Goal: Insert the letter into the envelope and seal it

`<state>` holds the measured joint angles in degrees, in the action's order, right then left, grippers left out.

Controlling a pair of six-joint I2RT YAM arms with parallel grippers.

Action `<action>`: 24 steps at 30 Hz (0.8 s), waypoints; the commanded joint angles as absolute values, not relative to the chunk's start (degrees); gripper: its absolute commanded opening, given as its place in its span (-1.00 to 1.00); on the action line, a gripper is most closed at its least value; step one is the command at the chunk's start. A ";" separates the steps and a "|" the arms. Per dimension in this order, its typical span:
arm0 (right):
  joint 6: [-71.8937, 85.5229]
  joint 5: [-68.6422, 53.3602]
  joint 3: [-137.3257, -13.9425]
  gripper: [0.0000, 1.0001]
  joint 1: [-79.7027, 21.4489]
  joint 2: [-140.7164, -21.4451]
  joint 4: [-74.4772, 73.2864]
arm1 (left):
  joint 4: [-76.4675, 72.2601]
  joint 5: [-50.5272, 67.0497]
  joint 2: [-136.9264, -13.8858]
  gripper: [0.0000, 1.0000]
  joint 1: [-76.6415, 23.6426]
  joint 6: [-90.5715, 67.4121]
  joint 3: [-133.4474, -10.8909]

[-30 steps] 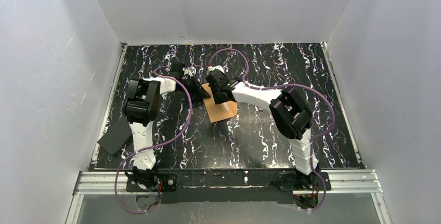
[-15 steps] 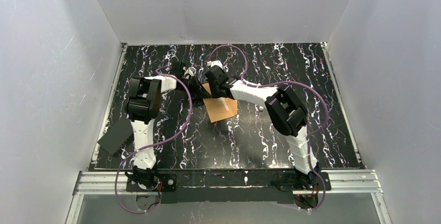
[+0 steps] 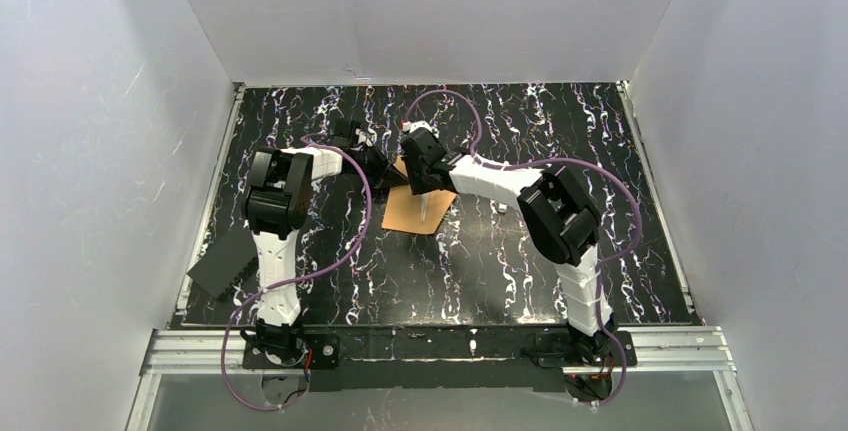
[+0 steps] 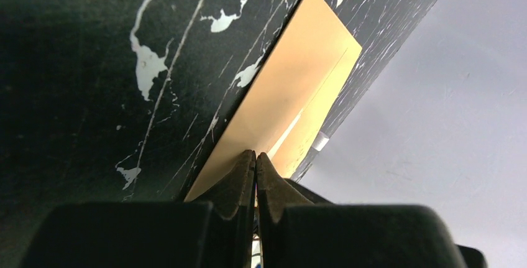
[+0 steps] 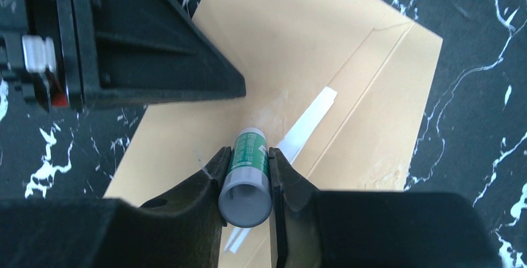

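Envelope dead centre of the table, lying flat, one edge facing back at the arm bases, and it's the only paper on show: no letter anywhere, so my read is it's already tucked inside, though nothing confirms that. Nearest the bases, off to the left edge, a dark flat panel lies out of play. Moving up the table, both arms reach forward and converge over the envelope's far half. Right gripper first: jaws closed part-way around a glue stick, a white tube with a green label, held nose-down so its tip points at the orange paper just beside the pale strip along the flap fold. That upright hold makes sense, since glue has to be pressed down along the flap line. Whether the tip is actually touching, hard to say from here. Just beyond it, the left gripper: jaws fully together, tips planted at the envelope's edge. It looks like an anchor, there to stop the paper sliding when the stick drags across; pinching a layer or merely pressing, I can't tell. Whether the flap lies open or folded shut isn't clear either. This is the sealing stage, I'd judge. Thin paper on smooth marble skates easily, so that anchor matters.
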<state>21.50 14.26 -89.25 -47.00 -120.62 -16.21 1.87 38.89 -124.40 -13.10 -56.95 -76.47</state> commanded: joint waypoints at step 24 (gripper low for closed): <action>15.54 14.73 -89.74 -0.97 -45.05 -124.94 -23.57 | 5.80 31.08 -127.68 -1.00 -12.83 -55.55 -77.92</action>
<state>17.63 11.64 -88.33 -47.70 -119.17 -19.49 2.61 37.91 -124.68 -13.30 -58.26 -77.38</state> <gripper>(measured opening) 0.318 0.007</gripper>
